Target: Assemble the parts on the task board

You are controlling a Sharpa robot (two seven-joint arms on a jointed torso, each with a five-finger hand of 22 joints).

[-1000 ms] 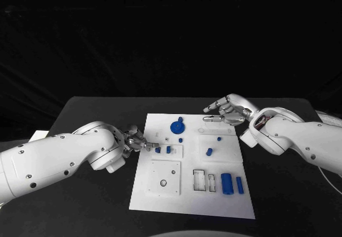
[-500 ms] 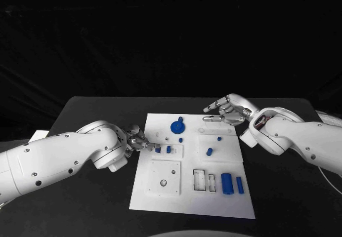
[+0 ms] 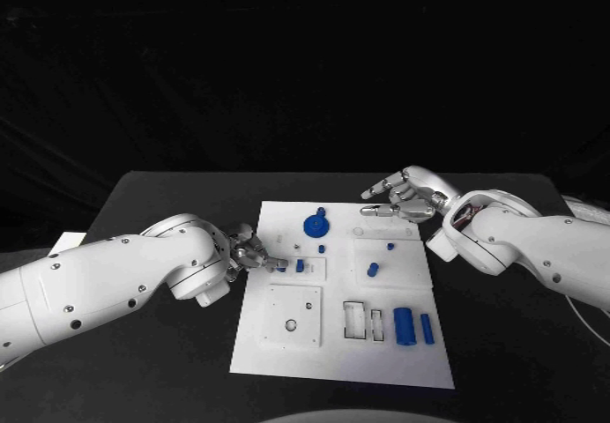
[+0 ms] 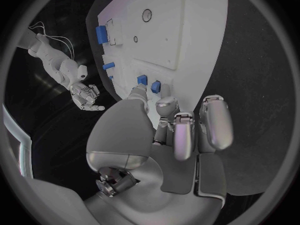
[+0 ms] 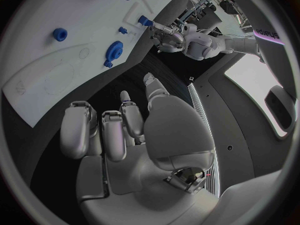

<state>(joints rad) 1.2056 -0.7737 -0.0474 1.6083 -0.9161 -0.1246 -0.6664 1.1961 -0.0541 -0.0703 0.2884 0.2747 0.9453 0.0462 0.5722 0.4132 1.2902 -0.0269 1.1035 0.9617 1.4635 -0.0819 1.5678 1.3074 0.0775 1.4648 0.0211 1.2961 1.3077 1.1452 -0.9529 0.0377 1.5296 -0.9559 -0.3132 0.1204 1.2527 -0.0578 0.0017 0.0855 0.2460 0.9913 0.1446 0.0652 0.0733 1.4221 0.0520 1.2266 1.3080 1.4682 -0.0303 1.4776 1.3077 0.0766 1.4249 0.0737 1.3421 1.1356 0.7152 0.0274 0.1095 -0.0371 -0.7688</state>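
Blue pegs (image 3: pixel 300 264) stand near the white board's (image 3: pixel 337 352) left edge, where the left hand (image 3: pixel 249 256) pinches one, seemingly to seat it, while the right hand (image 3: pixel 400 196), fingers loosely apart and holding nothing, hovers over the far corner, clear of the work.

Robot lab test cell. A black table (image 3: pixel 178 352) is set against black drapes (image 3: pixel 305 88), so the space is closed off like a recording booth. A white task board (image 3: pixel 382 366) with cut-out slots and small blue parts (image 3: pixel 405 327) is laid out as a benchmark fixture. Two white arms (image 3: pixel 89 291) are mounted at the table.
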